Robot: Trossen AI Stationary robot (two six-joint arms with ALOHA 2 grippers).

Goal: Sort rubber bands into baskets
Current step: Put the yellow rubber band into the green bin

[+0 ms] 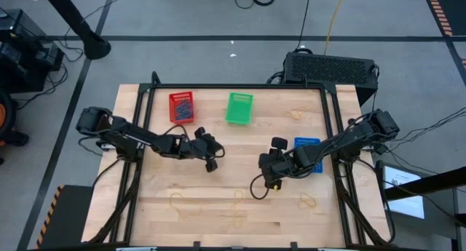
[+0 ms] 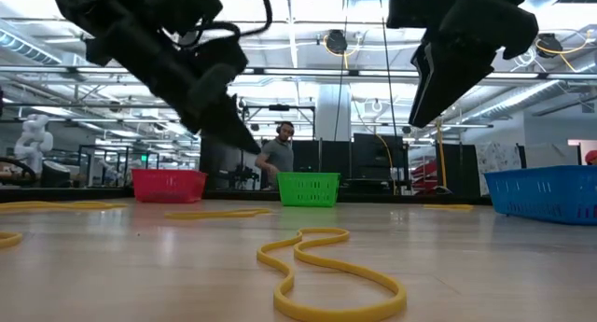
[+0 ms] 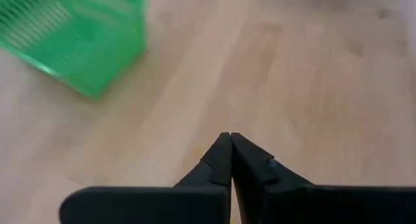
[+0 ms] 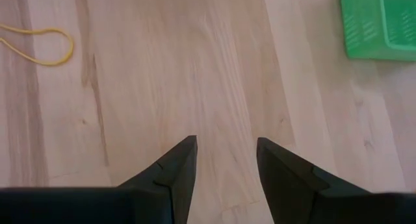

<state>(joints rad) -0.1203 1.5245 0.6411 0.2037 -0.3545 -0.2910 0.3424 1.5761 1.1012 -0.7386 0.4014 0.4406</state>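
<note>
The left end effector [image 1: 212, 161] hangs above the middle of the desk [image 1: 218, 222], its fingers pressed together; no band shows between the tips, so I cannot tell if it pinches one. The step seems to be a pick, or a carry toward a basket. Yellow rubber bands [image 1: 177, 201] lie near the front edge. The red basket [image 1: 181, 107], green basket [image 1: 239, 108] and blue basket [image 1: 309, 153] stand apart. The right end effector [image 1: 268, 175] is spread and empty. The next move needs a check of the grip.
</note>
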